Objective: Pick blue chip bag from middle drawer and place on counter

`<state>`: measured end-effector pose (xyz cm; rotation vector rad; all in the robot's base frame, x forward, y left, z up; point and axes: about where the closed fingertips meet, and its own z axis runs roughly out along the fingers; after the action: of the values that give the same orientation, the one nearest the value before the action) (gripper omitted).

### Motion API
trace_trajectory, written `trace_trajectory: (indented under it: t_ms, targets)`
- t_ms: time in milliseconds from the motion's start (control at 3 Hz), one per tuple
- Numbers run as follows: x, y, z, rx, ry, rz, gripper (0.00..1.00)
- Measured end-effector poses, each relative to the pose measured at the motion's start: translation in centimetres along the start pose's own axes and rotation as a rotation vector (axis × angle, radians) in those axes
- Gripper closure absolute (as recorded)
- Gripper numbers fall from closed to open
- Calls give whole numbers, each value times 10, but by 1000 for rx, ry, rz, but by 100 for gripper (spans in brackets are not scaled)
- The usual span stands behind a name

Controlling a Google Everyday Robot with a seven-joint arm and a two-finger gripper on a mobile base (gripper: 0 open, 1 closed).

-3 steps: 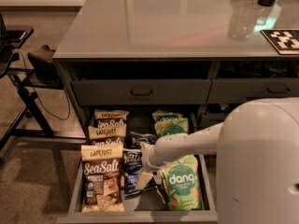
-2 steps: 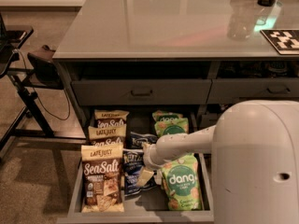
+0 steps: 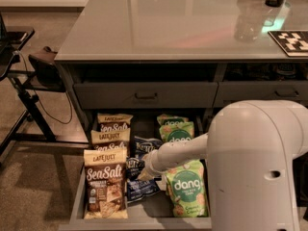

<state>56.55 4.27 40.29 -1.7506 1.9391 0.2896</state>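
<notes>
Navy and crinkly, the dark blue chip bag point(image 3: 139, 189) lies in the middle column of the wide grey open drawer point(image 3: 77, 203); its white lettering is too small to read. Your pincer point(image 3: 142, 172) sits at the bag's 12 o'clock edge, and you cannot tell whether it is open or closed. At the bag's 9 o'clock is a tan "Late July Sea Salt" bag point(image 3: 105, 184), at 3 o'clock a green "dang" bag point(image 3: 187, 189). Beyond, at 12 o'clock, spreads the glossy grey tabletop point(image 3: 168, 23).

Tan Late July bags point(image 3: 106, 184) lower left, green dang bags point(image 3: 187, 194) lower middle beside the pincer point(image 3: 144, 172), checkered marker point(image 3: 291, 41) upper right.
</notes>
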Motion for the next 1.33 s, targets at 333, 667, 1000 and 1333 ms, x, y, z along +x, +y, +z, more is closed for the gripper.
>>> trace_trajectory:
  t_ms: [333,667,1000,1333]
  targets:
    - [-10,7,-6,34,-10,-12,70]
    - [-20,11,-33,73,-40,-23,93]
    - [-27,20,-38,54,-94,-104,100]
    - [-45,3,-45,27,-204,-112,100]
